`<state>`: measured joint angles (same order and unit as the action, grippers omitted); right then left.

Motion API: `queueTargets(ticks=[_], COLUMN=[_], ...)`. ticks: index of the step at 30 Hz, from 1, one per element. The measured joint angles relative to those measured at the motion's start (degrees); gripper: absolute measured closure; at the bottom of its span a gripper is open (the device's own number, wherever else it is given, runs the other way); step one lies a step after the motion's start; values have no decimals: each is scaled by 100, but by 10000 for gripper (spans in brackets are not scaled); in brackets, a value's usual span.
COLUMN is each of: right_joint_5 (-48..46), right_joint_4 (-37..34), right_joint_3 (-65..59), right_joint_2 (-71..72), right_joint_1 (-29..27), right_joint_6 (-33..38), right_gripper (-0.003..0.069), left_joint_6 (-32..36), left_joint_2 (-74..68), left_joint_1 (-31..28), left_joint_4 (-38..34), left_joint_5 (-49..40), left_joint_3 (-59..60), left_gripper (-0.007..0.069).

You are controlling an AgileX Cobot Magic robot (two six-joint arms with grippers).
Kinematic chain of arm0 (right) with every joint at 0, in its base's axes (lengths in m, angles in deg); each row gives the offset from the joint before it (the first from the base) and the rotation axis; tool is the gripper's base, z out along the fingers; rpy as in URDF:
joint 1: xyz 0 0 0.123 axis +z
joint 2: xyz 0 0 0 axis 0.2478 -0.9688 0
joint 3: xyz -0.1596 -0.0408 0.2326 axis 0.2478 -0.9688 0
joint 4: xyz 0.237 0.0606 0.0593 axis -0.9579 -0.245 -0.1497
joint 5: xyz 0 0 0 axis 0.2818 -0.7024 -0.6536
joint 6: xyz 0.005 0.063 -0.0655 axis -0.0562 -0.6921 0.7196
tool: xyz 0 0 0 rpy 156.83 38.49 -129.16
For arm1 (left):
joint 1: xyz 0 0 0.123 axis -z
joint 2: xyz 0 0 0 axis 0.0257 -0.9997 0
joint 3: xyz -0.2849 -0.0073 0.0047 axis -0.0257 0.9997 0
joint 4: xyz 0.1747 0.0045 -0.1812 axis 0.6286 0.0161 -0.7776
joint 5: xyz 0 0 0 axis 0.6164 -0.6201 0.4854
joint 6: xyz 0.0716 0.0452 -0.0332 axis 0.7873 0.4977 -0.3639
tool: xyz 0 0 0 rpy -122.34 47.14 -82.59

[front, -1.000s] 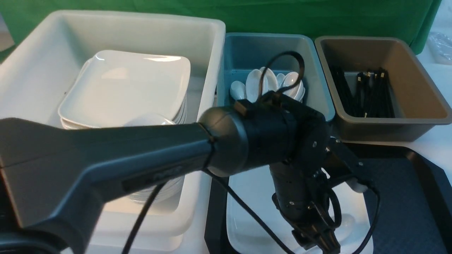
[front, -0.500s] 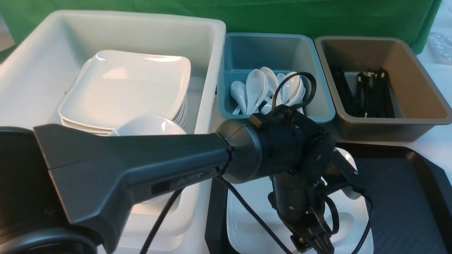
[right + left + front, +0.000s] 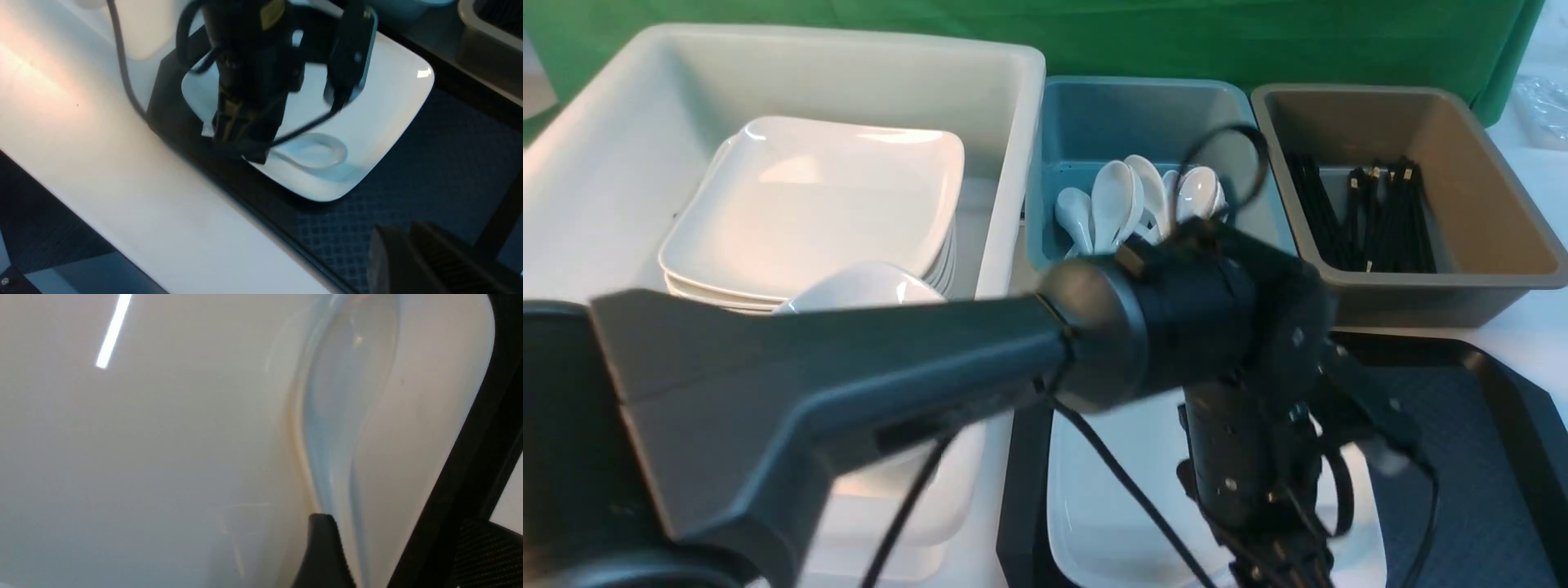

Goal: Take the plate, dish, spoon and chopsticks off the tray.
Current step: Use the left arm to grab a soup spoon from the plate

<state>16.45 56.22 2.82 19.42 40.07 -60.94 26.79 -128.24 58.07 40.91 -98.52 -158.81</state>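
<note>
**Spoon is to be taken from the plate by the left gripper**

At the far left a big white tub [image 3: 849, 34] is seen, with stacked plates [image 3: 809, 196] and small bowls [image 3: 866, 286] inside. The tray [image 3: 1486, 490] is placed at the near right. Beyond it, on the far side, stand a teal tub [image 3: 1143, 114] filled with white spoons [image 3: 1115, 200] and a brown tub [image 3: 1486, 212] where black chopsticks [image 3: 1380, 216] are kept. The plate [image 3: 1094, 539] is laid on the left part of the tray and is not yet removed.

The left arm [image 3: 849, 367] is stretched across the scene from the left. The left gripper [image 3: 245, 149] is held low over the near part of the plate. How far its jaws are parted cannot be told: only one finger [image 3: 322, 551] is shown in the left wrist view, just beside the spoon, and nothing is seen to be held. The right gripper [image 3: 408, 230] is held at the near right above the tray, its jaws nearly closed, perhaps on something thin.

The spoon [image 3: 316, 153] lies inside the plate, close to its near right corner, with the bowl upward.

The spoon step is judged to be in hand, since no dish or chopsticks are seen on the visible part of the tray. For the next move, the handle should be taken between the fingers and gripped firmly, because the glaze is probably slippery. The spoon should then be raised clear of the plate rim and carried to the far teal tub.
</note>
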Motion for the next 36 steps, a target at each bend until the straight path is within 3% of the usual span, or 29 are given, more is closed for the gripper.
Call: queueTargets(ticks=[4, 11, 36], right_joint_5=[0, 0, 0], right_joint_4=[0, -13, -283], right_joint_3=[-5, -50, -50], right_joint_2=[0, 0, 7], right_joint_1=[0, 0, 0], right_joint_6=[0, 0, 6], right_gripper=[564, 557, 556], left_joint_6=[-56, -95, -144], left_joint_2=[-229, -289, -108], left_joint_1=[195, 232, -12], left_joint_4=[543, 833, 805], left_joint_5=[60, 229, 395], left_joint_3=[19, 19, -145], left_gripper=[213, 213, 214])
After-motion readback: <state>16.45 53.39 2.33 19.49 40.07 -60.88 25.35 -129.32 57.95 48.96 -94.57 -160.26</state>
